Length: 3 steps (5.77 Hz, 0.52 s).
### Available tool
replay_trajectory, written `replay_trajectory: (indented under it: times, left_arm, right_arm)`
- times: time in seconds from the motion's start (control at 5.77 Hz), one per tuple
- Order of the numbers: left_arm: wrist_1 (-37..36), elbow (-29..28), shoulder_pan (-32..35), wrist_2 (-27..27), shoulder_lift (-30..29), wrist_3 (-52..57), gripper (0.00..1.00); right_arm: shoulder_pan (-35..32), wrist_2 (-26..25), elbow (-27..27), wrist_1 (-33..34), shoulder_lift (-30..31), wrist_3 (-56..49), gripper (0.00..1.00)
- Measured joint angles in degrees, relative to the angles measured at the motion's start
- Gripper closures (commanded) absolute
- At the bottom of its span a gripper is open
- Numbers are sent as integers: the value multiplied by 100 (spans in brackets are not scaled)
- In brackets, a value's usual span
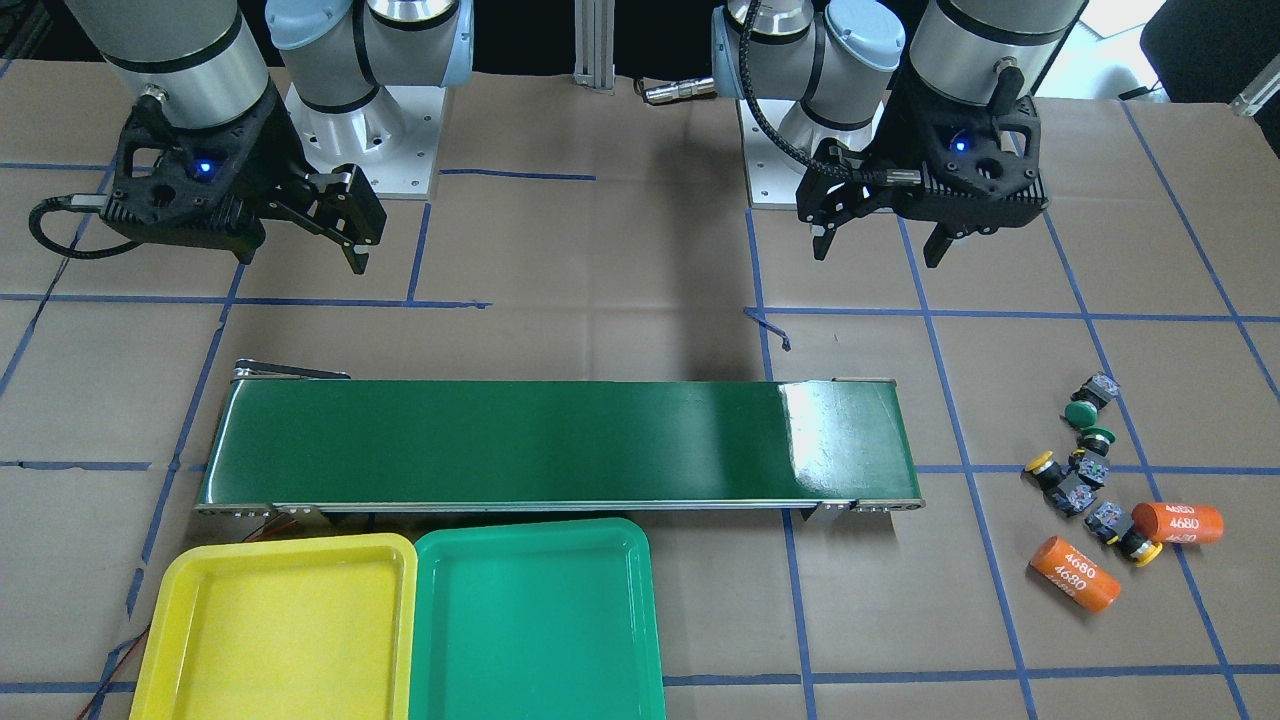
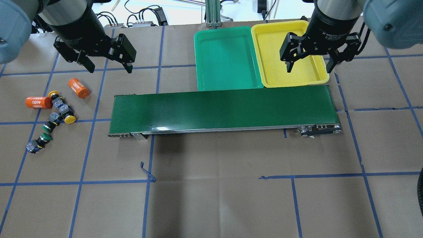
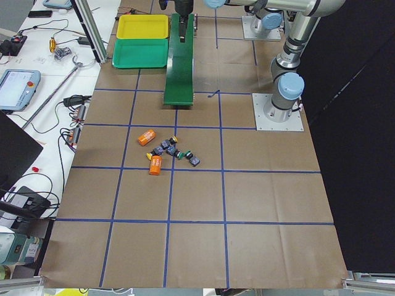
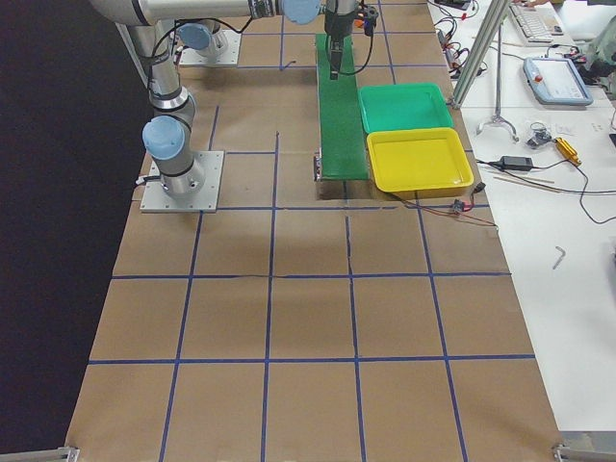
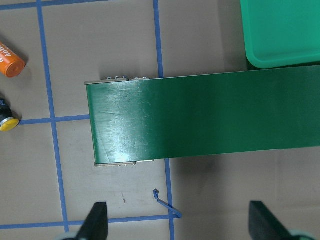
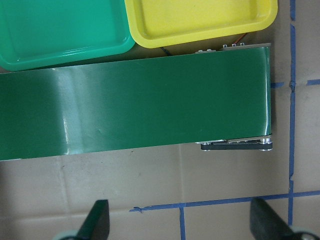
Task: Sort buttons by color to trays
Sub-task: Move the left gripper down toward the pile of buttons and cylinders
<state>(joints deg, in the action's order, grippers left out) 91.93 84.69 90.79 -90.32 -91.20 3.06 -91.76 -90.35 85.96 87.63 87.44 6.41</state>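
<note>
Since my left gripper [image 2: 109, 67] and right gripper [image 2: 309, 69] hang open, empty, I'd straddle the end green button [image 2: 39, 142] by the table's [image 2: 211, 198] left edge, clear of cylinders [image 2: 78, 88].

2 trays [image 2: 224, 59] adjoin beyond the belt [image 2: 224, 109]; 4 buttons [image 2: 70, 119] lie left.

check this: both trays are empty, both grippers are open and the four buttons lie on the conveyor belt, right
Not quite: the buttons lie on the table beside the orange cylinders, off the conveyor belt, per the overhead exterior view. The yellow tray and green tray are empty; left gripper and right gripper open.
</note>
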Motion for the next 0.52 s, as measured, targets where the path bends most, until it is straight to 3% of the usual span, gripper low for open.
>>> replay_trajectory:
  times: [0.52]
  left_arm:
    - [59,15,-134,-67,-4,58,1]
  right_arm:
    - [0,0,0,-2,-3,-1,0]
